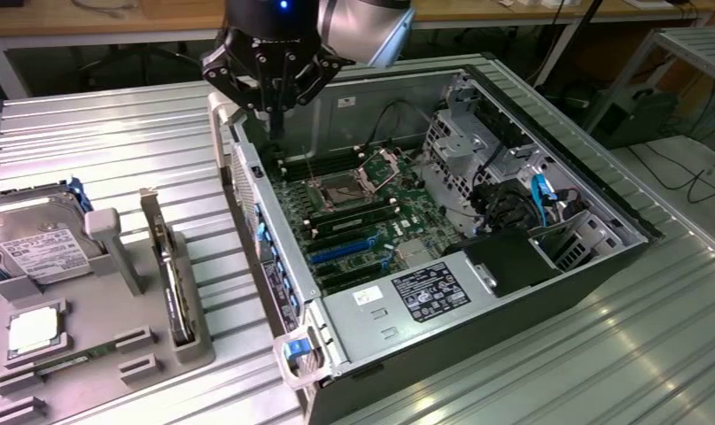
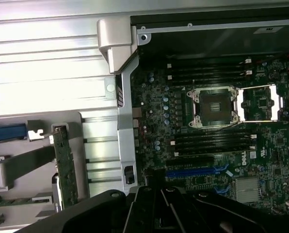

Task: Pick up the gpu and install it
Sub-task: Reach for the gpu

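The gpu (image 1: 172,270) stands on edge in a slot of the grey holder (image 1: 198,350) at the exterior view's left, with its silver bracket at the far end. In the wrist view the gpu (image 2: 66,167) shows as a narrow green board. My gripper (image 1: 276,133) hangs over the far left corner of the open computer case (image 1: 594,199), above the motherboard (image 1: 375,221). It is well apart from the gpu. Its black fingers (image 2: 159,194) are shut together with nothing between them.
The holder also carries a silver hard drive (image 1: 35,246) and a small square cpu chip (image 1: 32,329). The motherboard has an open cpu socket (image 2: 215,107), memory slots and blue expansion slots (image 2: 198,171). Drive cages and cables (image 1: 534,199) crowd the case's right side. Ribbed metal table (image 1: 120,142) lies all round.
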`<state>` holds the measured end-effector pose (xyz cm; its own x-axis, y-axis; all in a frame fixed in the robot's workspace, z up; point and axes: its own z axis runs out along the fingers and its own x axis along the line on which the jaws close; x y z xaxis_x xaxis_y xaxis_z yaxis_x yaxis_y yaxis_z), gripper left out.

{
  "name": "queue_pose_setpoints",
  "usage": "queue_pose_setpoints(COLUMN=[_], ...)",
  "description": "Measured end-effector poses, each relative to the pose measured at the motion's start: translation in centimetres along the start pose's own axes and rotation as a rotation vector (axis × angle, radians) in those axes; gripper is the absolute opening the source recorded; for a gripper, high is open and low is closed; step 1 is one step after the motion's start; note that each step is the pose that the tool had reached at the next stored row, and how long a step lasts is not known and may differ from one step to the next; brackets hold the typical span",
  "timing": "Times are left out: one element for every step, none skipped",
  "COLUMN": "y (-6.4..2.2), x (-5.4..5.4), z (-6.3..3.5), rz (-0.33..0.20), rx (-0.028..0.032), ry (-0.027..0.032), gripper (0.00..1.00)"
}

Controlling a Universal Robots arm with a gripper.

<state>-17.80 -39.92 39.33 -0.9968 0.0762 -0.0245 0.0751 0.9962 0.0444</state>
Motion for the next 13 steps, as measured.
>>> queue_pose_setpoints(y=[-0.01,-0.01,-0.02,-0.02,-0.03,-0.04,-0.04,-0.05,-0.06,-0.07,-0.07,-0.08,-0.09], x=[0.1,0.2,0.2,0.3,0.4,0.5,0.6,0.7,0.7,0.9,0.9,1.0,1.1], z=[0.0,0.0,-0.01,-0.01,-0.01,-0.01,-0.01,-0.02,-0.02,-0.02,-0.02,-0.03,-0.03], rz=[0.0,0.0,0.0,0.0,0.0,0.0,0.0,0.0,0.0,0.0,0.0,0.0,0.0], rx=[0.0,0.0,0.0,0.0,0.0001,0.0,0.0,0.0,0.0,0.0,0.0,0.0,0.0], ry=[0.0,0.0,0.0,0.0,0.0,0.0,-0.0001,0.0,0.0,0.0,0.0,0.0,0.0], gripper=[0.11,0.11,0.11,0.11,0.11,0.11,0.11,0.11,0.11,0.11,0.11,0.11,0.11])
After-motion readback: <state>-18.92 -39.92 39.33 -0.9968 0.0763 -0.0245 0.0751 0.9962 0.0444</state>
